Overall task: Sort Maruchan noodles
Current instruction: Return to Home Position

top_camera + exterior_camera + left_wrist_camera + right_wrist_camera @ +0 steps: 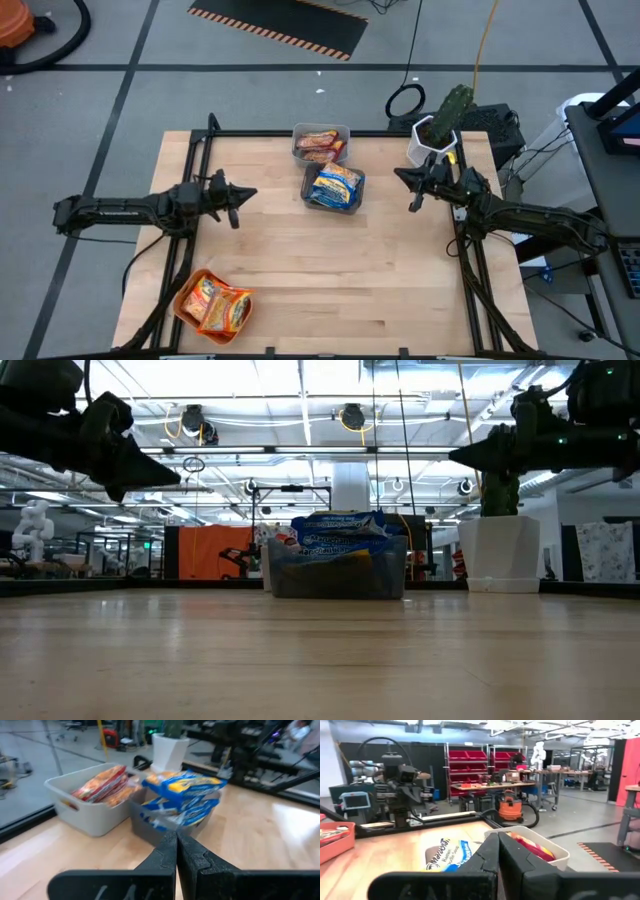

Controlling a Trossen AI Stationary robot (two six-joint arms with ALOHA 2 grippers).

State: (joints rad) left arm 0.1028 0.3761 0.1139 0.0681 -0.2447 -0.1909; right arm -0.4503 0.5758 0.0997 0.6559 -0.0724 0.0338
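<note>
Blue-and-silver Maruchan noodles (336, 187) fill a grey bin (334, 205) at the table's far middle. Reddish packets (319, 146) lie in a pale bin (321, 131) just behind it. Orange-yellow packets (218, 306) lie in an orange tray (190, 296) near the front left. My left gripper (243, 195) hangs shut above the table's left side, pointing at the bins, nothing in it. My right gripper (408, 180) hangs shut above the right side, also with nothing between its fingers. The left wrist view shows the blue packets (186, 790) and the reddish packets (102, 781) ahead of the shut fingers.
A white pot with a cactus (441, 128) stands at the table's far right corner, close behind my right gripper. Bare wood lies open across the middle and near right of the table (340, 270).
</note>
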